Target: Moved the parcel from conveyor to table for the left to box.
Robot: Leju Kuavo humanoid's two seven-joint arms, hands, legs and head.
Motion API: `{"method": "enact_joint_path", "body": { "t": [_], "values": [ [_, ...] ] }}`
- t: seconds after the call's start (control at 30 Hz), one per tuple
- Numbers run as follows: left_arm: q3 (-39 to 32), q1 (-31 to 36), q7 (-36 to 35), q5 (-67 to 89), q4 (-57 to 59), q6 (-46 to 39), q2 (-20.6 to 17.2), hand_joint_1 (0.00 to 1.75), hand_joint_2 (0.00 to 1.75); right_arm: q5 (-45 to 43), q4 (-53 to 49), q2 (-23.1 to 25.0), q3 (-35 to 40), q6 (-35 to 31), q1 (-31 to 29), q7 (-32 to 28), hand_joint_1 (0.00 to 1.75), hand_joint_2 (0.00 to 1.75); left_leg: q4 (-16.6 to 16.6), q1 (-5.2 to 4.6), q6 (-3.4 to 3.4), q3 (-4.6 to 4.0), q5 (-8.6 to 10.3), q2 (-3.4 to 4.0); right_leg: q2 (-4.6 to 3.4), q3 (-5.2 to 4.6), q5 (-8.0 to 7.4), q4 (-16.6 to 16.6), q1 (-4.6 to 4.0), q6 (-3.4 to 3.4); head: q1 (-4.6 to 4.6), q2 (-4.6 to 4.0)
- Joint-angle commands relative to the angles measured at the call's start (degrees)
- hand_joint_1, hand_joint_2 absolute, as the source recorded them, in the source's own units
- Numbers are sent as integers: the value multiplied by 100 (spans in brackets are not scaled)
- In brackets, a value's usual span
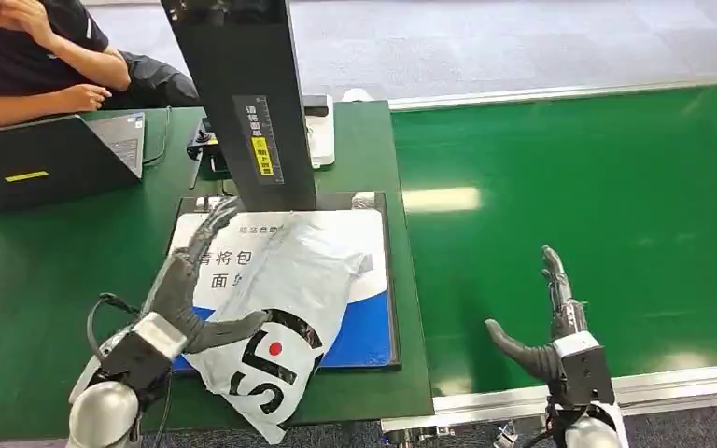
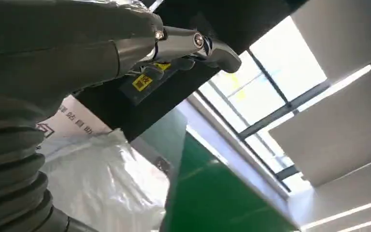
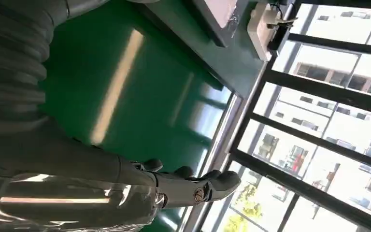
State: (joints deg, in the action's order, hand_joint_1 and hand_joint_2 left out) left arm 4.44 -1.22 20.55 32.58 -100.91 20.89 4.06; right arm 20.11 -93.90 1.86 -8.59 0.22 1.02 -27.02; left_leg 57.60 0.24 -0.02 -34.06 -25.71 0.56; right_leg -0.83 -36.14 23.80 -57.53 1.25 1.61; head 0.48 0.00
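The grey plastic parcel [image 1: 285,308], with black letters and a red dot, lies on the white and blue mat [image 1: 373,280] on the green table, its near end hanging over the mat's front edge. My left hand [image 1: 187,289] is open at the parcel's left side. Its fingers stretch along the mat, and its thumb [image 1: 233,329] reaches across the parcel's lower part. The left wrist view shows the parcel [image 2: 101,179] beside the thumb [image 2: 193,43]. My right hand [image 1: 555,327] is open above the green conveyor belt [image 1: 597,187], fingers straight and thumb out, holding nothing. The right wrist view also shows this hand [image 3: 174,186].
A black scanner column [image 1: 243,93] rises right behind the mat. An open laptop [image 1: 47,159] stands at the table's back left, with a person [image 1: 37,56] seated behind it. A white device [image 1: 322,131] sits behind the column. The conveyor's metal rail [image 1: 616,387] runs along its near edge.
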Motion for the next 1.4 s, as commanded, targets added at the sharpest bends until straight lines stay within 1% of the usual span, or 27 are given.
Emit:
{"method": "enact_joint_path", "body": {
  "t": [0.03,0.1,0.13,0.17,0.2,0.23,0.3,0.37,0.4,0.43,0.47,0.5,0.53,0.6,0.63,0.67,0.73,0.77,0.83,0.87,0.9,0.97,1.07,1.1,1.27,1.37,1.4],
  "values": [
    [1023,301,-590,829,971,329,-988,0,175,-57,309,141,-22,-40,-187,91,0,175,-15,1,-5,25,3,-11,14,23,1,8,-3,-13,0,0],
    [1198,289,-608,938,1078,385,-1154,0,175,-95,376,105,24,-84,-205,99,0,175,-24,1,-6,41,2,-9,12,37,1,16,-3,-17,-2,0],
    [1198,289,-608,938,1078,385,-1154,0,175,-95,376,105,24,-84,-205,99,0,175,-29,1,-7,50,1,-4,7,43,0,19,-4,-19,-2,0],
    [1198,289,-608,938,1078,385,-1154,0,175,-95,376,105,24,-84,-205,99,0,175,-13,1,-3,23,0,-2,4,21,0,8,-2,-9,-2,0],
    [1198,289,-608,938,1078,385,-1154,0,175,-95,376,105,24,-84,-205,99,0,175,-19,3,-5,38,-2,-3,6,34,1,14,-5,-16,-2,0],
    [1198,289,-608,938,1078,385,-1154,0,175,-95,376,105,24,-84,-205,99,0,175,-12,1,-3,22,-1,-3,5,20,1,6,-2,-10,0,0],
    [1198,289,-608,938,1078,385,-1154,0,175,-95,376,105,24,-84,-205,99,0,175,-18,4,-5,39,-4,-5,8,36,3,12,-6,-16,-2,0],
    [1198,289,-608,938,1078,385,-1154,0,175,-95,376,105,24,-84,-205,99,0,175,-9,0,-2,15,0,-2,4,14,1,5,-1,-8,-2,0],
    [1268,383,-889,944,1240,540,-1256,0,175,-159,394,103,64,-86,-219,105,0,175,-15,3,-5,34,-4,-2,5,32,3,9,-4,-15,-2,0],
    [1253,431,-861,895,1375,475,-1237,0,175,-168,413,99,103,-88,-235,107,0,175,-10,1,-3,16,0,-3,4,15,0,5,-1,-9,0,0],
    [1253,446,-854,884,1412,466,-1234,0,175,-172,418,97,112,-91,-240,110,0,175,-15,2,-5,29,-1,-5,7,28,2,8,-3,-13,-2,0],
    [1254,487,-838,864,1531,400,-1245,0,175,-200,434,89,142,-138,-245,117,0,175,-11,0,-4,18,1,-5,6,18,1,5,0,-9,-2,0],
    [1218,495,-941,863,1608,394,-1240,0,175,-256,423,93,135,-180,-232,123,0,175,-19,2,-6,36,1,-6,9,34,0,11,-4,-17,0,0],
    [1207,499,-1058,904,1694,417,-1250,0,175,-283,406,91,121,-203,-216,133,0,175,-18,1,-6,32,1,-3,6,29,0,9,-3,-16,-2,0],
    [1248,569,-1250,1220,1819,188,-1266,0,175,-298,384,100,85,-224,-199,148,0,175,-13,2,-5,22,1,-4,6,20,0,6,-2,-12,-2,0],
    [1159,632,-1419,1402,1945,-12,-1193,0,175,-277,356,117,50,-253,-174,179,0,175,-18,2,-6,32,1,-6,9,30,0,10,-3,-15,-2,0],
    [1143,679,-1411,1398,1963,-8,-1197,0,175,-278,350,111,40,-254,-157,178,0,175,-10,1,-3,14,2,-7,9,14,0,4,-2,-9,-2,0],
    [1143,679,-1411,1398,1963,-8,-1197,0,175,-278,350,111,40,-254,-157,178,0,175,-14,1,-5,25,2,-12,14,24,2,7,-3,-13,-4,0],
    [978,757,-1707,1585,2131,-215,-1080,0,175,-218,295,150,7,-269,-127,237,0,175,-9,1,-3,14,2,-9,11,14,1,4,-2,-8,-2,0],
    [896,769,-1816,1649,2191,-235,-1048,0,175,-171,289,165,8,-269,-127,268,0,175,-15,1,-4,29,1,-13,16,28,2,9,-3,-13,-4,0],
    [836,755,-1862,1678,2210,-215,-1029,0,175,-146,299,179,10,-268,-139,282,0,175,-10,1,-3,19,1,-9,11,19,2,5,-2,-9,0,0],
    [771,686,-1821,1691,2314,-27,-1037,0,175,-122,377,201,53,-260,-216,291,0,175,-11,2,-3,25,-2,-2,4,22,2,6,-3,-11,0,0],
    [719,694,-1892,1767,2495,-11,-1006,0,175,-102,406,208,81,-263,-248,305,0,175,-13,0,-3,24,-1,1,1,21,0,7,-1,-10,0,0],
    [719,694,-1892,1767,2495,-11,-1006,0,175,-102,406,208,81,-263,-248,305,0,175,-19,1,-5,38,-2,0,3,34,1,11,-3,-15,-2,0],
    [720,705,-1893,1773,2496,-13,-996,0,175,-105,399,202,75,-262,-239,303,0,175,-10,0,-3,19,0,0,2,17,0,4,-1,-9,-2,0],
    [590,763,-2228,2035,2663,-97,-913,0,175,-70,358,238,75,-274,-225,340,0,175,-14,1,-4,31,-1,-1,4,28,0,7,-3,-14,-2,0],
    [448,846,-2649,2407,2804,-293,-829,0,175,-32,296,283,48,-290,-195,398,0,175,-10,1,-3,19,1,-3,4,18,-1,4,-2,-9,0,0]
  ]
}}
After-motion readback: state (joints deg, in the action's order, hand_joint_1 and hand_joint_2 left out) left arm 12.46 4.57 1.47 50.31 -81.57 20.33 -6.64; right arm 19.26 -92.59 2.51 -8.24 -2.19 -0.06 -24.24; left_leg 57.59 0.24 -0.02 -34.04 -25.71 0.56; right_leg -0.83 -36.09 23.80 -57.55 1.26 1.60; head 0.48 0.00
